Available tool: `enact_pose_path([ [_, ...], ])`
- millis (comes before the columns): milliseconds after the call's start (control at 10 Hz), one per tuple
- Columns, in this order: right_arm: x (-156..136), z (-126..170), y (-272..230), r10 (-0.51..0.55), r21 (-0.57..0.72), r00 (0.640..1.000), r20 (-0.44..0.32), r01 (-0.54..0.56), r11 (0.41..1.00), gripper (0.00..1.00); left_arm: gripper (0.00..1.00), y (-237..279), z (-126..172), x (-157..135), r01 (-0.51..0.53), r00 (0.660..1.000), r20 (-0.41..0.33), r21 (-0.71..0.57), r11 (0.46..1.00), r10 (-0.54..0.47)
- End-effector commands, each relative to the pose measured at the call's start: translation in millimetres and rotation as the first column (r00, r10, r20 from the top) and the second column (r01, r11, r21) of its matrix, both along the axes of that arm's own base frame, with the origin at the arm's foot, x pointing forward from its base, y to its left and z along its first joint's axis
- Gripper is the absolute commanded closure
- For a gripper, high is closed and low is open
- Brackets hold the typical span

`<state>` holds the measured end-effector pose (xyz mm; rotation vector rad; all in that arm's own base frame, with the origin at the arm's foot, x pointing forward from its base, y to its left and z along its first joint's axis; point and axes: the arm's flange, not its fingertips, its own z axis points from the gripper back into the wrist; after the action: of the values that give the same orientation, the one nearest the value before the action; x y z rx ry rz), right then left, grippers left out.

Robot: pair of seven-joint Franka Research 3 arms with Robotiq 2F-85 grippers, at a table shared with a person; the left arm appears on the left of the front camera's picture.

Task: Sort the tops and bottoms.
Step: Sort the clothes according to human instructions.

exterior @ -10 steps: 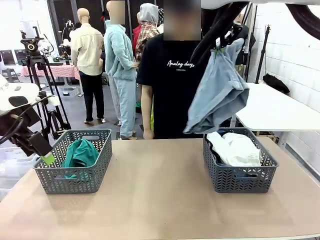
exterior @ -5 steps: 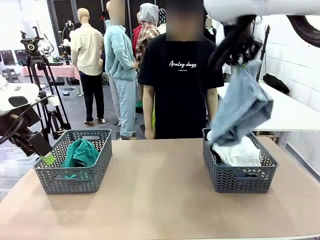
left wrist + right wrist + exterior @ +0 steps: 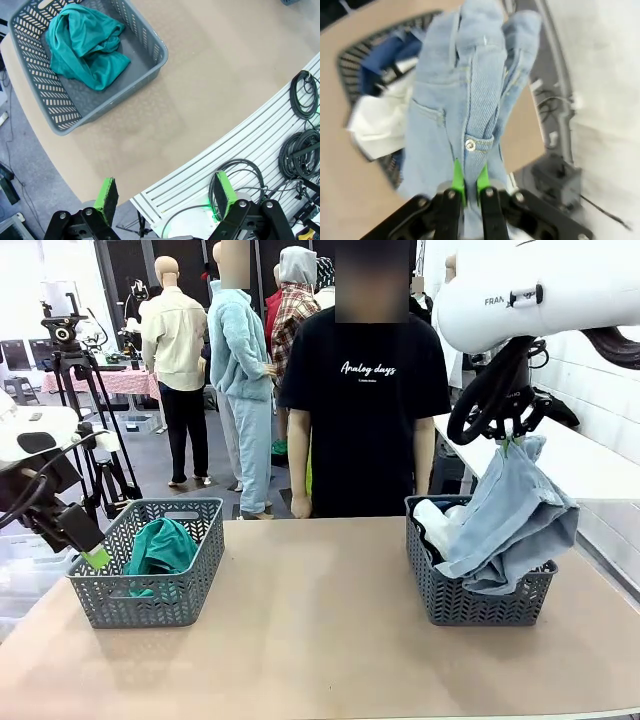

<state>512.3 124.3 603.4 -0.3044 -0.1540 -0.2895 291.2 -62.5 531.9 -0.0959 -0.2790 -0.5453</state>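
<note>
Under the shorts (image 3: 470, 95), wrist view reveals jeans (image 3: 382, 55).

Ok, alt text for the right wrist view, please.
The right pincer is shut on pale denim shorts, which hang down over a grey basket holding a white shirt and dark blue jeans.

I can read two bits of print from here. White script across the chest of the person's black T-shirt (image 3: 364, 390) spells "Analog days" — a smaller line sits beneath it, too fine to make out. On the right arm's white casing (image 3: 530, 300), dark capitals begin "FRA" — the rest is cut off by a fitting.
</note>
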Motion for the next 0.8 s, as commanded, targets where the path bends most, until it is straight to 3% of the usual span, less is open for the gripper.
enact_pose_path([
  [0, 5.7, 26.6, -1.5, -0.011, 0.01, 1.0, 0.028, 0.011, 1.0, 1.0, 0.0, 2.1, -3.8, -2.0, 0.01, 1.0, -0.003, -0.004, 1.0, -0.01],
  [500, 2.6, 25.5, -1.0, -0.008, 0.012, 0.999, 0.037, 0.008, 1.0, 1.0, 0.0, 2.1, -3.8, -2.0, 0.01, 1.0, -0.003, -0.004, 1.0, -0.01],
  [700, 44.5, 12.4, -6.5, 0.109, 0.092, 0.99, 0.088, -0.117, 0.989, 1.0, 0.0, 2.1, -3.8, -2.0, 0.01, 1.0, -0.003, -0.004, 1.0, -0.01],
])
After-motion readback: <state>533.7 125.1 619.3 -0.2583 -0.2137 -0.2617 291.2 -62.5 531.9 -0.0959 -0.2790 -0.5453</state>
